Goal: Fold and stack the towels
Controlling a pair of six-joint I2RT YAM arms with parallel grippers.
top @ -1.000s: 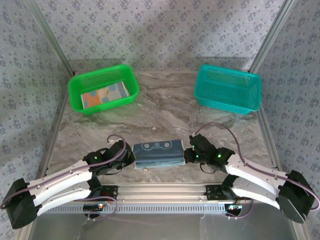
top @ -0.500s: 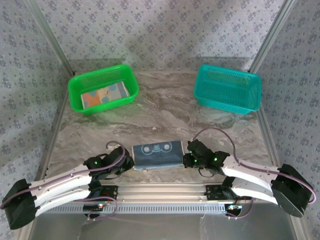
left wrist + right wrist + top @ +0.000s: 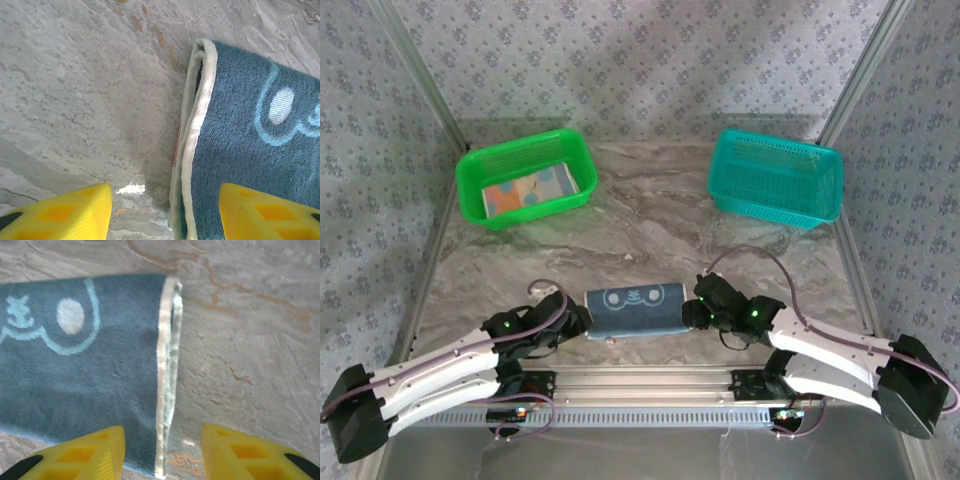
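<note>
A folded dark slate-blue terry towel (image 3: pixel 635 311) with a pale cartoon face printed on it lies flat on the grey marbled table (image 3: pixel 650 230), close to the near edge and midway between the two arms. It is in the same spot as a second ago, though it now lies flatter, with its whole printed face showing.

The left gripper (image 3: pixel 580 322) sits low at the towel's left end. It has dropped slightly toward the near edge since the earlier picture, and the arm's elbow has swung lower too. In the left wrist view its yellow fingers (image 3: pixel 65 210) are spread wide, with one over bare table and the other over the cloth, so the cream-hemmed edge (image 3: pixel 200 115) lies between them.

The right gripper (image 3: pixel 691 313) is at the towel's right end, about where it was a second ago. From the right wrist, its yellow fingers (image 3: pixel 75 455) are likewise apart and straddle the towel's cream hem (image 3: pixel 167 375), gripping nothing.

At the far left stands a bright green plastic mesh basket (image 3: pixel 516 146) holding an orange, beige and grey towel with blue dots (image 3: pixel 527 190). A teal plastic mesh basket (image 3: pixel 775 205) stands at the far right. Both baskets are where they were.
</note>
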